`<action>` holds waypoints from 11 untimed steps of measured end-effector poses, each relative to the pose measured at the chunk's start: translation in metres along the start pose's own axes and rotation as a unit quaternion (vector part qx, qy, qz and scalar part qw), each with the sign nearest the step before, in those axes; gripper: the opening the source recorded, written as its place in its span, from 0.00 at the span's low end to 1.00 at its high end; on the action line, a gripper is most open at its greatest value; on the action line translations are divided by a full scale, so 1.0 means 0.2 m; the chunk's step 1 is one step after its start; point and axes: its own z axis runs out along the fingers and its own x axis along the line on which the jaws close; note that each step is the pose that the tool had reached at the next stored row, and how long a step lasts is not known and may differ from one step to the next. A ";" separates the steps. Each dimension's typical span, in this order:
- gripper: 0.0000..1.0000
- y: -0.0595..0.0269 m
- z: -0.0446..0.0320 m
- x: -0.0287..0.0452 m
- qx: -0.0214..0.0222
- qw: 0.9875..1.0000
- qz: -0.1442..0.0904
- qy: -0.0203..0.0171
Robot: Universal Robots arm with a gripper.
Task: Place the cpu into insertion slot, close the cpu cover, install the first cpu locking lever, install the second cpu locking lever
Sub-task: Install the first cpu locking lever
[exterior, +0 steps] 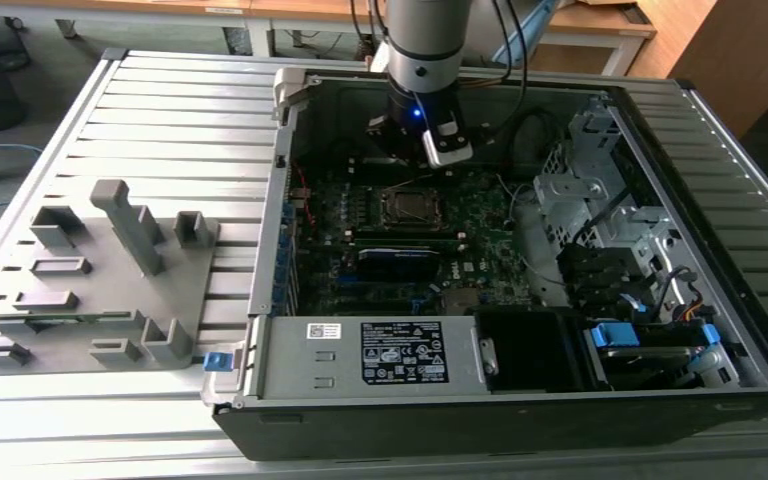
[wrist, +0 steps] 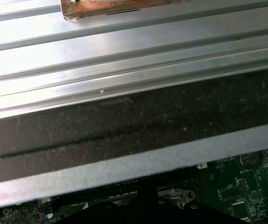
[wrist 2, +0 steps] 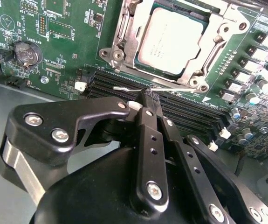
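Observation:
The cpu (wrist 2: 171, 39), a dull silver square, lies in the insertion slot (exterior: 411, 207) on the green board. The cpu cover (wrist 2: 127, 39), a silvery frame, lies flat around it. A thin metal locking lever (wrist 2: 124, 87) runs along the socket's edge, beside the memory slots. My gripper (wrist 2: 150, 98) is shut, and its black fingertips touch this lever at its middle. In the exterior view my gripper (exterior: 440, 158) hangs inside the open case, just beyond the socket's far edge.
Long black memory slots (wrist 2: 189, 114) lie beside the socket, and a coin battery (wrist 2: 25, 52) sits on the board. A white-labelled power supply (exterior: 384, 352) fills the case's near side, with drive bays (exterior: 598, 170) at the exterior view's right. A grey fixture (exterior: 91, 290) stands on the slatted table.

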 end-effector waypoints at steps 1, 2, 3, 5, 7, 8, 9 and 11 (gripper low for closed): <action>0.10 0.000 0.002 -0.002 0.000 1.000 0.000 0.000; 0.10 0.001 0.003 -0.005 0.000 1.000 0.000 0.000; 0.10 0.001 0.005 -0.008 0.000 1.000 0.000 0.000; 0.10 0.001 0.009 -0.012 0.000 1.000 0.000 0.000; 0.10 0.002 0.014 -0.016 0.000 1.000 0.000 0.000; 0.10 0.001 0.017 -0.018 0.000 1.000 0.000 0.000; 0.10 0.001 0.021 -0.018 0.000 1.000 0.000 0.000; 0.10 0.000 0.028 -0.018 0.000 1.000 0.000 0.000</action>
